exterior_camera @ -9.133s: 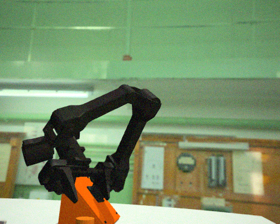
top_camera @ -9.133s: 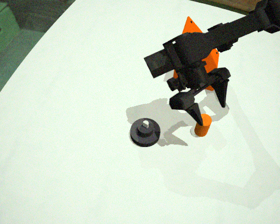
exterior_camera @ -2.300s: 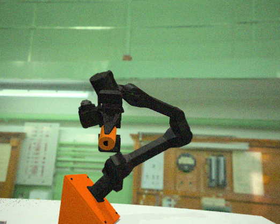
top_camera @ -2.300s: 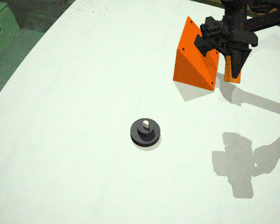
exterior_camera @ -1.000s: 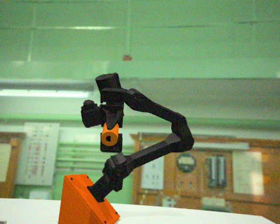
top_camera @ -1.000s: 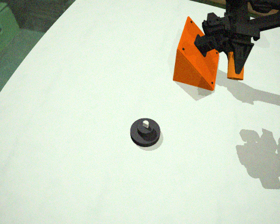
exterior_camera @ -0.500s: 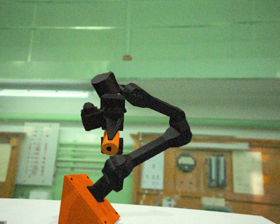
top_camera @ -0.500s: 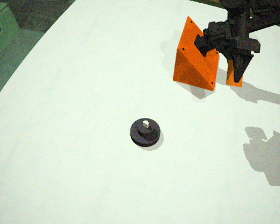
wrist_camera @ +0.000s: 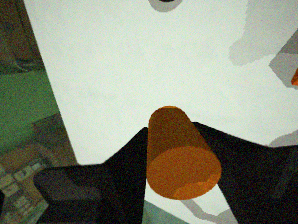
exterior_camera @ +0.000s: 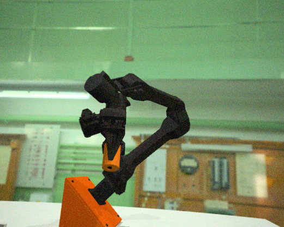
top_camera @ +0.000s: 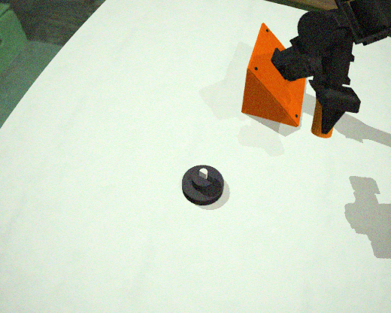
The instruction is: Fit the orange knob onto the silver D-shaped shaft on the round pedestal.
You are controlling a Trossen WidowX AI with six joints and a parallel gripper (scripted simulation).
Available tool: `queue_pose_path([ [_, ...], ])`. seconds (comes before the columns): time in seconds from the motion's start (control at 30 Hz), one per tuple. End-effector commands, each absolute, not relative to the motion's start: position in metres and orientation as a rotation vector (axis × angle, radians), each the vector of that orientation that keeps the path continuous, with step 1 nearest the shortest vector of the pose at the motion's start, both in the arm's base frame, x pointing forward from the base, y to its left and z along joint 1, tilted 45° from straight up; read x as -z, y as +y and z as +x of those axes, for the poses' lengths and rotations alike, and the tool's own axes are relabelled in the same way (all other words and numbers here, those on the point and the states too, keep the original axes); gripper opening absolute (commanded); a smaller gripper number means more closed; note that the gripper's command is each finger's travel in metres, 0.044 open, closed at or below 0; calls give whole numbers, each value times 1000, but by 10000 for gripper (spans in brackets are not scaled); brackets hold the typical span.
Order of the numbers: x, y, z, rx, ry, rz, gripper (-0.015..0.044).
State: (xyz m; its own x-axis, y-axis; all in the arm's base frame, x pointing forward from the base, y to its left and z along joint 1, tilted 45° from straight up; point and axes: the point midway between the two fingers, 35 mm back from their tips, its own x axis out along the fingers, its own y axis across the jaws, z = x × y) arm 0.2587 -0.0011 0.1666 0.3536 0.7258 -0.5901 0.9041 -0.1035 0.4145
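Observation:
The orange knob [top_camera: 316, 127] [exterior_camera: 115, 164] [wrist_camera: 175, 150] is a tapered cylinder, held well above the table. My gripper [top_camera: 322, 123] [exterior_camera: 114, 156] [wrist_camera: 169, 128] is shut on it, a finger on either side. In the exterior view the knob tilts slightly, and its underside shows a small dark hole; the hole's flat side is too small to make out. The black round pedestal [top_camera: 192, 193] [wrist_camera: 166, 0] stands on the table, left of and nearer than the knob in the top view. Its silver shaft [top_camera: 203, 173] points up, a flat grey face toward that camera. The wrist view hides the hole.
The orange wedge-shaped base [top_camera: 256, 90] [exterior_camera: 75, 202] holds up the arm, close to the held knob in the top view. The white table [top_camera: 100, 226] carries grey arm shadows. A small grey tip, perhaps the shaft, shows at the exterior view's bottom left.

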Motion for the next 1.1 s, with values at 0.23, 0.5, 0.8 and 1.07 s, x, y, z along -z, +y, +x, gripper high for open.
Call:
queue_pose_path([
  [0.23, -151, 16, 266, 427, 1664, 1687, 0],
  [0.5, -141, 28, 270, 498, 1801, 1562, 0],
  [0.8, -116, 50, 275, 506, 1799, 1552, 0],
  [1.07, -87, 76, 278, 507, 1800, 1546, 0],
])
